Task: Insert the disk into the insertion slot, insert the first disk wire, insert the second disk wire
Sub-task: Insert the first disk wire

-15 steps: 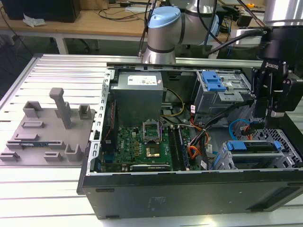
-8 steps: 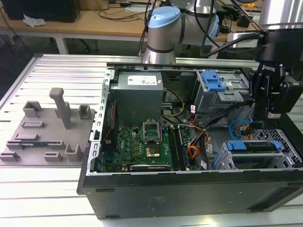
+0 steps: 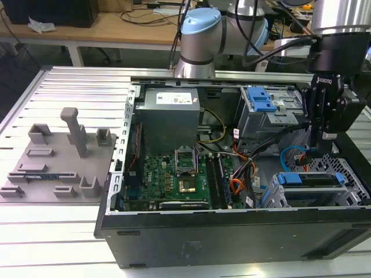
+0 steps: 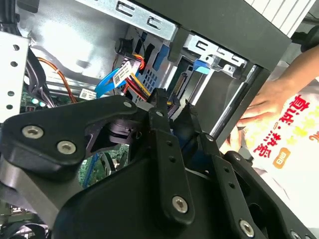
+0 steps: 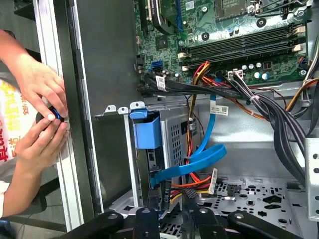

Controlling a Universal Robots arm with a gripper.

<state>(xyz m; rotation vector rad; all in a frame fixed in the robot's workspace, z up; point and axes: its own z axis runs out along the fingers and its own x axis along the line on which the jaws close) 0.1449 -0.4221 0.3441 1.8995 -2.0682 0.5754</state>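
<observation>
1. The disk (image 3: 307,179) already lies in the insertion slot (image 3: 348,191), at the exterior view's right.
2. Wiring it, we judge, wants each plug squared to its port and the blue cable (image 5: 199,159) kept slack.
3. The gripper (image 3: 317,147) hangs close above the disk; whether it is clamped we cannot tell.

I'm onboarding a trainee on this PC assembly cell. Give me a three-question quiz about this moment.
1. True or false: the disk already sits in the insertion slot.
2. In the exterior view, the gripper is nearest to: A the power supply; B the insertion slot; C the grey fixture plate.
3. Fill in: in the first wrist view, the flat data cable looping beside the disk is coloured ____.
Key: 1 true; 2 B; 3 blue.
</observation>
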